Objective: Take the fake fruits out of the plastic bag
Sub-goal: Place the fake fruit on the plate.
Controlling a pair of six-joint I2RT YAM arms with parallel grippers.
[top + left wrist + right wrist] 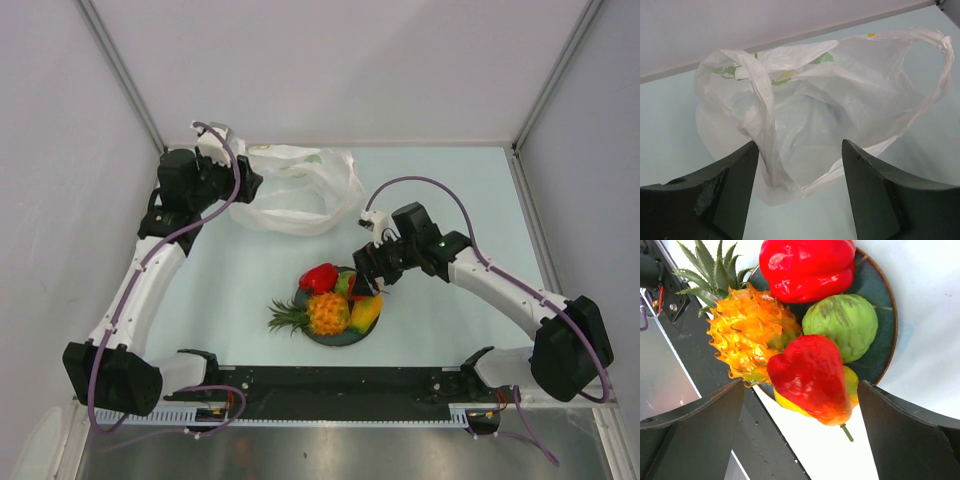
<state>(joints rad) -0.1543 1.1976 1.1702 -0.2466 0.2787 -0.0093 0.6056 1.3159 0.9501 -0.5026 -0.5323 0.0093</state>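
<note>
over the plate (874,282) rim the right gripper (801,387) hangs released; left gripper (800,144) released at the bag (840,100) edge.

You were in a lab's robot test booth, not a home. Plain white walls (330,60) met at bare metal posts (120,70) around a pale surface (240,290). A left arm (140,290) and a right arm (500,285), both trailing cables (430,185), were bolted to a black rail (340,380).
</note>
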